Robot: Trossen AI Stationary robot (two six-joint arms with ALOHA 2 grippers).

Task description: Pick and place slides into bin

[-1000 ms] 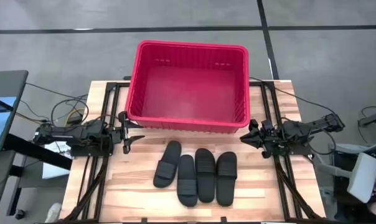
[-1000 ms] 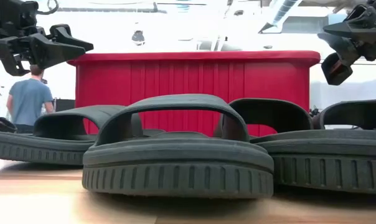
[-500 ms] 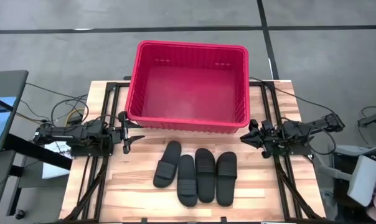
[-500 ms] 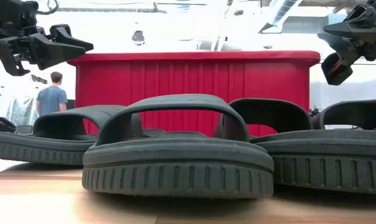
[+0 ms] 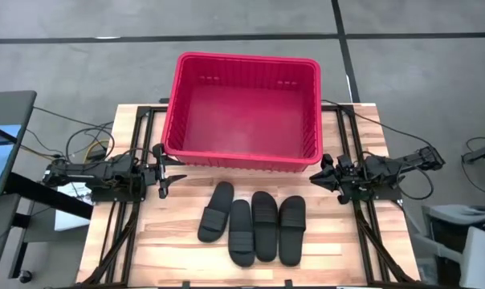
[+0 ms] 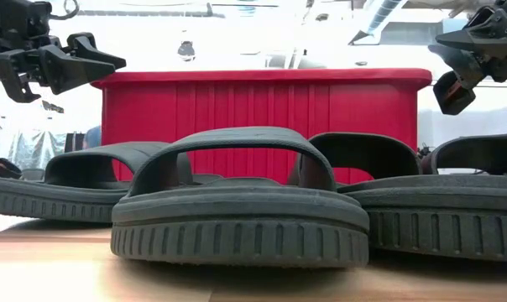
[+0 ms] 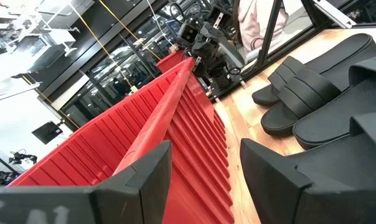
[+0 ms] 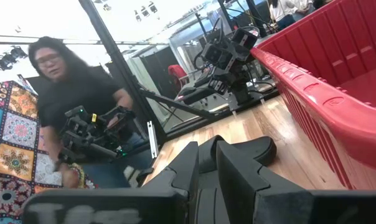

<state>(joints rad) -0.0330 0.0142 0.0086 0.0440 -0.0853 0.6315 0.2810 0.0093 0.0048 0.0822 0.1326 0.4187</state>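
Note:
Four black slides lie soles down, side by side, on the wooden table's near middle: the left one (image 5: 216, 211) is angled, the other three (image 5: 241, 232) (image 5: 264, 225) (image 5: 291, 229) are parallel. The red bin (image 5: 242, 58) stands behind them at the far middle, with nothing in it. My left gripper (image 5: 166, 170) hovers open at the bin's near left corner, pointing right. My right gripper (image 5: 317, 173) hovers nearly shut at the bin's near right corner, pointing left. Both are above table height in the low view (image 6: 90, 59) (image 6: 455, 67). The left wrist view shows the bin wall (image 7: 144, 124) and the slides (image 7: 312, 87).
Black frame rails run along the table on the left (image 5: 134, 225) and on the right (image 5: 363, 233). Bare wood lies between each gripper and the slides. A person (image 8: 82, 106) holding a device stands beyond the table's left side.
Neither arm, the slides nor the bin has moved. A person in the room behind the table has walked rightward and almost out of sight behind the bin in the low view.

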